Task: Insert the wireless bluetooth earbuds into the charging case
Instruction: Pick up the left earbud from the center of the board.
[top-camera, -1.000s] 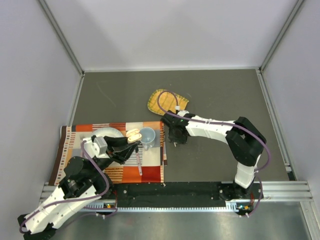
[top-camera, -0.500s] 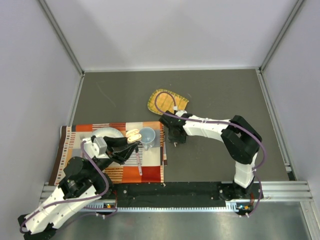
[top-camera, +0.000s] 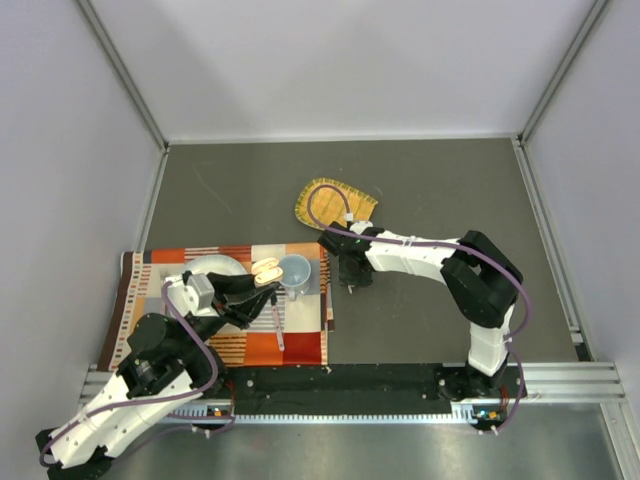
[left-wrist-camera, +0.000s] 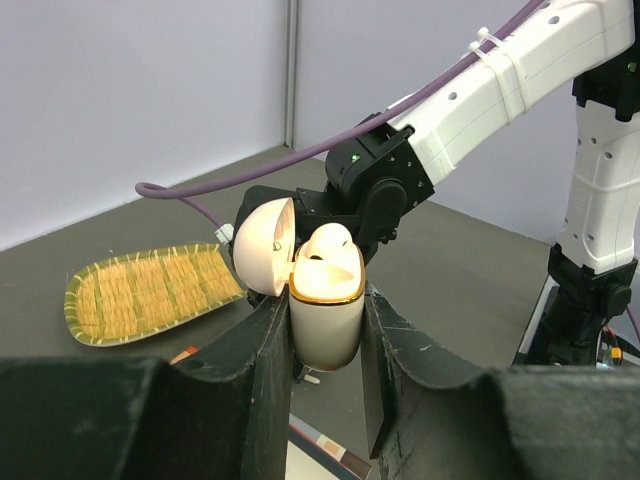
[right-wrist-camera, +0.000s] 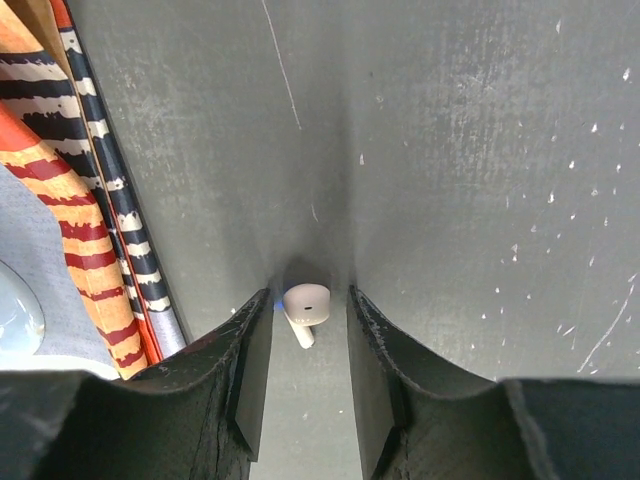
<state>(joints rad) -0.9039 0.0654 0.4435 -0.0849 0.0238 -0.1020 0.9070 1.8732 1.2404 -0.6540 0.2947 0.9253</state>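
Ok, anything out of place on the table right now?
One earbud lies loose on the bare table, between the right gripper's open fingers. The case is upright and open in the left gripper, one earbud already seated. Nothing spilled or damaged.
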